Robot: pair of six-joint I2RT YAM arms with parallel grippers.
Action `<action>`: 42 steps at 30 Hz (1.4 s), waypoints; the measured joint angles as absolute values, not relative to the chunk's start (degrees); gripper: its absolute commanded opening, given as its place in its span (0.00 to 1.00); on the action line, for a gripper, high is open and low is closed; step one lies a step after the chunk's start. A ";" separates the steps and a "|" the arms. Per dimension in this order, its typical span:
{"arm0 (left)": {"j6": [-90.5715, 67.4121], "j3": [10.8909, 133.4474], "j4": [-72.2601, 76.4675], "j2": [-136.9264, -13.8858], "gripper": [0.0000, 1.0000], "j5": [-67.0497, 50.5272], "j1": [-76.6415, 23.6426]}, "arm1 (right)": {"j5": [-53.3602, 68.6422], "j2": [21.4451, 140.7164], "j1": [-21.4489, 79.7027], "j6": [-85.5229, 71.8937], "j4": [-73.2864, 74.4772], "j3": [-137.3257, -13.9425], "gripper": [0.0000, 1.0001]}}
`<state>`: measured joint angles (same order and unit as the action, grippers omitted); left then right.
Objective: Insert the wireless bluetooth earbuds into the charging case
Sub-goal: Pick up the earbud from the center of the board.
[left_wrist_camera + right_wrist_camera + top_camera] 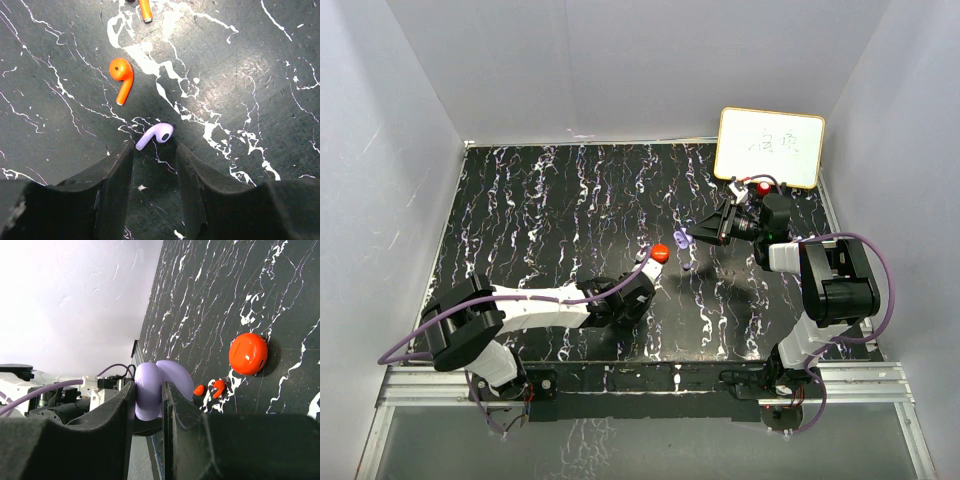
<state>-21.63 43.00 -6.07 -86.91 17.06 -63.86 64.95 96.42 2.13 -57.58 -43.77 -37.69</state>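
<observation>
The left gripper [154,147], jaws partly apart and empty, hangs just behind a purple earbud [159,134] lying on the bench [260,100] near an orange earbud [121,75]. The right gripper [149,390] clamps the purple case [175,376].

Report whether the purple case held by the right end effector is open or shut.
Open: the purple case shows two rounded halves splayed apart, one clamped in the right end effector.

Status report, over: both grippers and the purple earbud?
Left gripper open, tips just short of purple earbud on the table. Right gripper shut on purple case. Red earbud lies apart, nothing in the way.
</observation>
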 measured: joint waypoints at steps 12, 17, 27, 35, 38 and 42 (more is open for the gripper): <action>-21.21 43.55 -6.00 -87.09 0.35 17.26 -63.86 | 65.12 96.42 2.13 -57.63 -43.99 -37.69 0.00; -21.32 45.08 -6.44 -88.92 0.34 18.65 -63.86 | 65.12 96.42 2.13 -57.63 -44.01 -37.69 0.00; -21.82 47.40 -6.46 -92.07 0.34 21.19 -63.86 | 65.14 96.42 2.13 -57.63 -44.01 -37.69 0.00; -22.22 48.25 -6.72 -92.97 0.33 22.00 -63.86 | 65.14 96.42 2.13 -57.63 -44.01 -37.69 0.00; -22.57 48.29 -6.94 -92.97 0.33 22.02 -63.86 | 65.14 96.42 2.13 -57.63 -44.01 -37.69 0.00; -23.03 48.29 -6.98 -92.97 0.33 22.04 -63.83 | 65.14 96.42 2.13 -57.63 -44.01 -37.69 0.00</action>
